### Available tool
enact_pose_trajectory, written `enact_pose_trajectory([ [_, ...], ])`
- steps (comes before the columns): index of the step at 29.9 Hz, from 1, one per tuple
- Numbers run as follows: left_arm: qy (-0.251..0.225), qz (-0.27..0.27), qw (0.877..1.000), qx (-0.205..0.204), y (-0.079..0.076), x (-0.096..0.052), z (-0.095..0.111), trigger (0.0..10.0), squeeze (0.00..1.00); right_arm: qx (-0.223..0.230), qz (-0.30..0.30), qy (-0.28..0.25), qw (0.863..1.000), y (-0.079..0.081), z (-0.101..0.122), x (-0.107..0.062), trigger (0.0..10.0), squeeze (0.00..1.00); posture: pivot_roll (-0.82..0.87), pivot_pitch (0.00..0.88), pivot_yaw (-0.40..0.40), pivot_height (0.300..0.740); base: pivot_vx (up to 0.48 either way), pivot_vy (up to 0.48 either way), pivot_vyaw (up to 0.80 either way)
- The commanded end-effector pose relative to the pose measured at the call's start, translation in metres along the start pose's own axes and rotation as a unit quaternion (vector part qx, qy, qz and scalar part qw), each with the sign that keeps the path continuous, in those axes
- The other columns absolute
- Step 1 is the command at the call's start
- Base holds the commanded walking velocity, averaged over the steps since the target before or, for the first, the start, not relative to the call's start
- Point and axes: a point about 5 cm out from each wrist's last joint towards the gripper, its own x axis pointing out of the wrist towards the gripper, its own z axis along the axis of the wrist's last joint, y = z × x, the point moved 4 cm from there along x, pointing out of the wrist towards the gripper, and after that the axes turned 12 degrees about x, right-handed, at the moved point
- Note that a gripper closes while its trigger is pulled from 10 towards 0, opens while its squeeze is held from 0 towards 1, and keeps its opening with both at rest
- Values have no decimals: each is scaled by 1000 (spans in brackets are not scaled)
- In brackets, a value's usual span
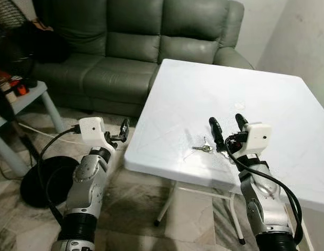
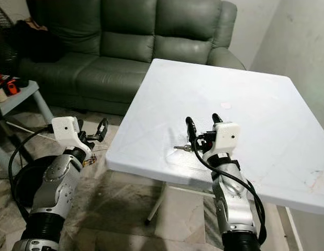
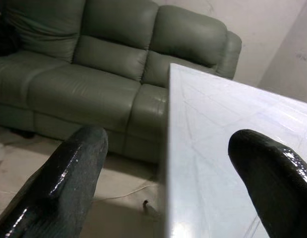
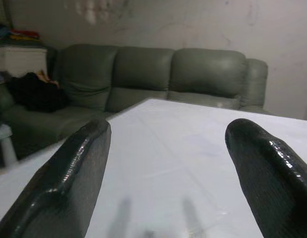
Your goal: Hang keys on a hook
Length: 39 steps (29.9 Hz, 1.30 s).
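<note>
A small bunch of silver keys (image 1: 202,148) lies flat on the white table (image 1: 230,89), close to its front edge. My right gripper (image 1: 228,125) hovers open just to the right of the keys, its left finger almost over them, holding nothing. The right wrist view looks between the open black fingers (image 4: 69,168) across the tabletop. My left gripper (image 1: 115,134) is raised off the table's left front corner, open and empty. In the left wrist view the table edge (image 3: 168,148) runs between its fingers (image 3: 64,178).
A green leather sofa (image 1: 130,47) stands behind the table. At far left is a low pale side table (image 1: 31,97) with clutter. A black round stand base (image 1: 38,180) and a white cable (image 1: 46,135) lie on the marble floor.
</note>
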Motion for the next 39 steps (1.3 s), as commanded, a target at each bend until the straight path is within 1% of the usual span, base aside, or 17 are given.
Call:
enact_pose_trajectory([
  [1, 0, 0, 1000, 7, 0, 0, 2, 10000, 0, 2, -2, -2, 1000, -1, 3, 2, 10000, 0, -10, 3, -48, 740, 0, 0, 0],
  [3, 12, 24, 1000, 3, 6, 0, -2, 10000, 0, 6, -19, 13, 1000, -5, -1, 2, 10000, 0, -10, 3, -48, 740, 0, 0, 0],
  [6, 23, 31, 999, 10, 8, 0, -5, 10000, 0, 3, -24, 16, 1000, -6, -1, 2, 10000, 0, -9, 11, -52, 740, 0, 0, 0],
  [10, 25, 27, 999, 5, 6, 0, -5, 10000, 0, 11, -36, 26, 999, -9, -3, 3, 10000, 0, -8, 16, -55, 740, 0, 0, 0],
  [12, 16, 23, 1000, 6, 3, -1, -2, 10000, 0, 2, -38, 31, 999, -9, -3, 4, 10000, 0, -7, 20, -58, 740, 0, 0, 0],
  [15, 19, 20, 1000, 14, 0, -2, -2, 10000, 0, -3, -37, 32, 999, -9, -2, 4, 10000, 0, -7, 25, -59, 740, 0, 0, 0],
  [16, 16, -3, 1000, 27, -9, -3, 0, 10000, 0, -16, -31, 33, 999, -8, -1, 4, 10000, 0, -7, 25, -59, 740, 0, 0, 0],
  [17, 15, -10, 999, 33, -12, -4, 0, 10000, 0, -19, -29, 34, 999, -7, -1, 4, 10000, 0, -7, 25, -59, 740, 0, 0, 0],
  [18, 9, -27, 998, 47, -20, -5, 2, 10000, 0, -20, -29, 39, 999, -8, -2, 4, 10000, 0, -7, 29, -63, 740, 0, 0, 0],
  [22, 4, -59, 996, 71, -35, -9, 2, 10000, 0, -26, -40, 49, 998, -10, -3, 4, 10000, 0, -7, 36, -65, 740, 0, 0, 0],
  [24, 4, -72, 995, 69, -40, -10, 2, 10000, 0, -24, -44, 56, 997, -11, -4, 5, 10000, 0, -6, 42, -68, 740, 0, 0, 0],
  [28, -5, -117, 989, 84, -62, -17, 4, 10000, 0, -30, -67, 66, 995, -15, -4, 5, 10000, 0, -4, 58, -69, 740, 0, 0, 0],
  [29, -5, -117, 989, 84, -62, -17, 4, 10000, 0, -30, -67, 66, 995, -15, -4, 5, 10000, 0, -4, 58, -69, 740, 0, 0, 0],
  [30, -6, -135, 987, 87, -70, -22, 4, 10000, 0, -32, -80, 69, 994, -16, -6, 3, 10000, 0, -4, 64, -66, 740, 0, 0, 0],
  [33, -5, -148, 985, 88, -76, -25, 4, 10000, 0, -30, -93, 74, 993, -18, -9, 1, 10000, 0, -4, 64, -66, 740, 0, 0, 0],
  [37, -9, -180, 980, 88, -89, -34, 5, 10000, 0, -33, -94, 85, 991, -20, -17, -12, 10000, 0, -5, 80, -57, 740, 0, 0, 0],
  [39, -8, -195, 976, 95, -93, -37, 5, 10000, 0, -46, -98, 97, 989, -25, -23, -20, 10000, 0, -9, 84, -51, 740, 0, 0, 0],
])
